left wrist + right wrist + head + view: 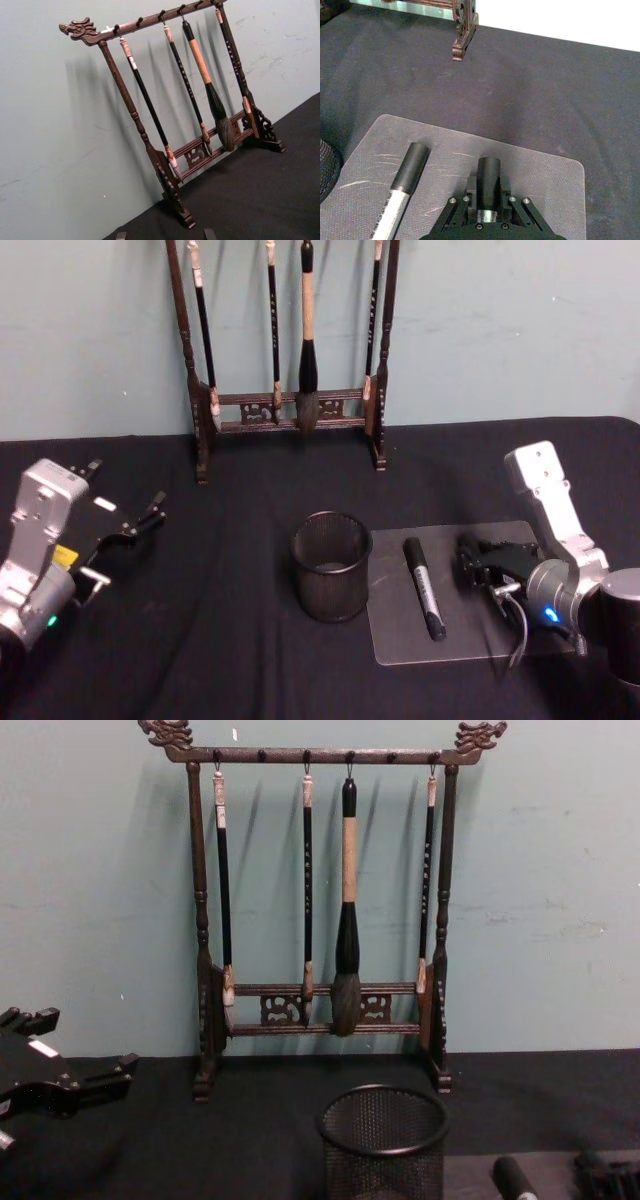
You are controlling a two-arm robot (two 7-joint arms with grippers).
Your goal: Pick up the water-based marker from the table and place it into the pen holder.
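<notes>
The pen holder (pixel 331 566), a black mesh cup, stands upright mid-table and is seen again in the chest view (pixel 384 1144). Just to its right a grey mat (pixel 480 642) carries a water-based marker (pixel 424 588) with a black cap and pale body, lying flat (pixel 405 186). My right gripper (pixel 476 566) sits low over the mat's right part, shut on a second black-capped marker (pixel 488 176) whose cap points forward out of the jaws. My left gripper (pixel 135 525) hovers open at the table's (pixel 200 660) left side, far from the mat.
A tall dark wooden brush rack (pixel 290 400) with several hanging brushes stands at the back against the wall (pixel 320 920). Its right foot (pixel 462 45) lies well beyond the mat. Bare black cloth separates the pen holder from the left arm.
</notes>
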